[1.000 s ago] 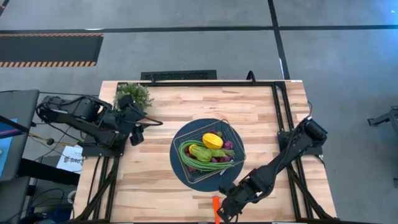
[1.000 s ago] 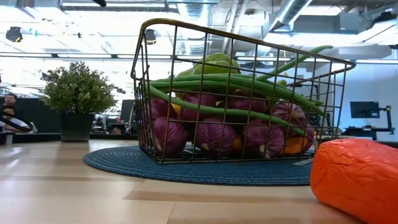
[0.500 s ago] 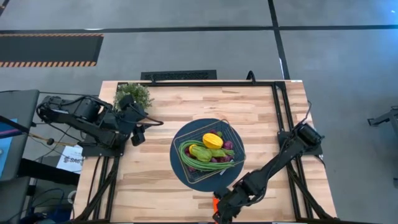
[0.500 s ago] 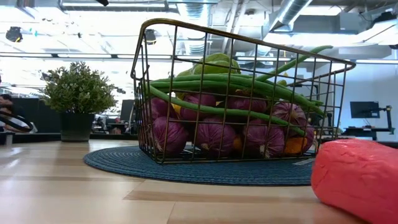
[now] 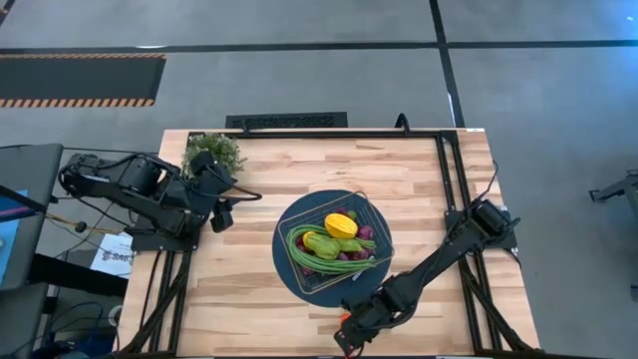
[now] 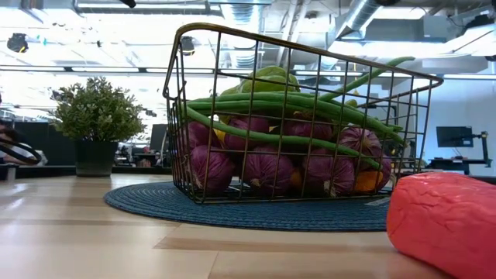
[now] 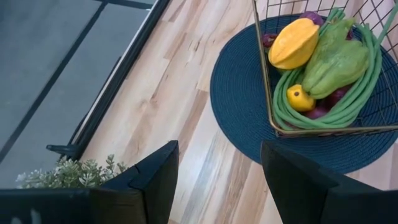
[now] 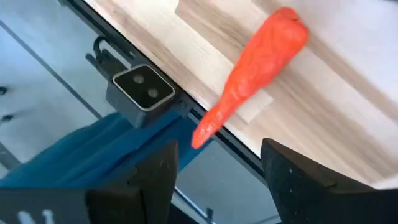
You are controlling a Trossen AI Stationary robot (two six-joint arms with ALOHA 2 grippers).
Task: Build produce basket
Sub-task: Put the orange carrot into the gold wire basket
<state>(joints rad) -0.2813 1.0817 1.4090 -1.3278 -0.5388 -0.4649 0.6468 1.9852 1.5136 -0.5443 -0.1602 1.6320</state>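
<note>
1. Wooden table [image 5: 249, 269] on a grey floor; an office room shows behind it.
2. Blue mat [image 5: 289, 269] at centre holds the wire basket [image 5: 368, 211], filled with beans [image 5: 299, 249], peppers [image 5: 321, 243] and purple produce [image 6: 263, 167].
3. Right gripper [image 5: 349, 334] at 6 o'clock, spread wide over a loose carrot [image 8: 255, 71]; left gripper [image 5: 221, 214] at 9 o'clock, parted, empty.

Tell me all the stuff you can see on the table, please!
basket: one, wire, on the mat mid-table
mat: one, dark blue, round, under the basket
green beans: a bundle, long, in the basket
peppers: one yellow, one green, on top in the basket
purple produce: several, low in the basket
carrot: one, orange, at the table's near edge, tip sticking past it
plant: one, grey-green, far left corner
table: one, light wood
left pincer: open, beside the plant
right pincer: open, over the carrot
</note>
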